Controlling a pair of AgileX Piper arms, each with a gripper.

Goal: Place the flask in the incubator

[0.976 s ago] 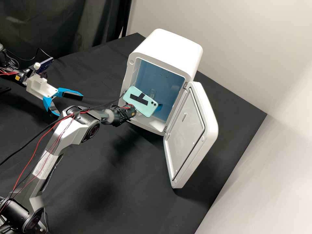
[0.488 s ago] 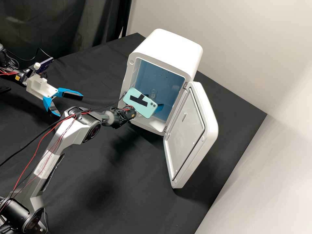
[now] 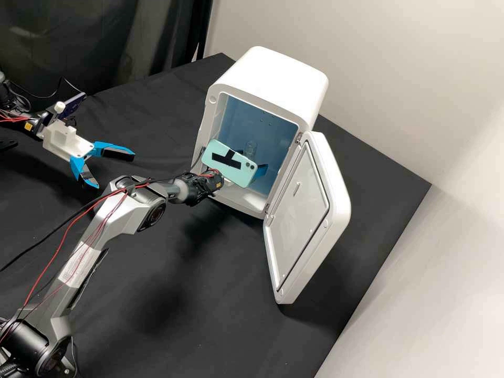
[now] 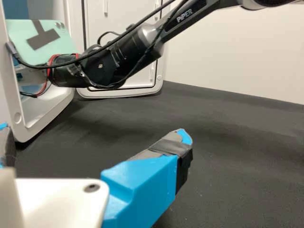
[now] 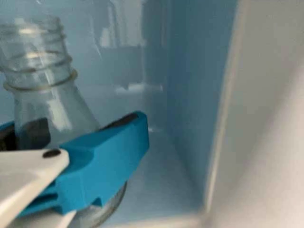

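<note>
We find the right tool (image 5: 71,130) clamped on the glass flask (image 5: 42,71), upright inside the white incubator (image 3: 273,79), its door (image 3: 310,210) open. The left tool (image 3: 113,169) hangs spread open over the worktop (image 3: 210,294), far left, well apart from it.

The white incubator (image 4: 28,111) has its door (image 4: 97,23) swung open beyond it. The dark right arm (image 4: 118,52), trailing red and black cables (image 4: 50,66), runs into the incubator's opening just below a mint-green plate (image 4: 45,35) marked with black tape. In front of the incubator, over the black bench (image 4: 237,142), the left gripper (image 4: 92,137) has its fingers spread wide, one blue finger (image 4: 161,161) padded with black tape.
</note>
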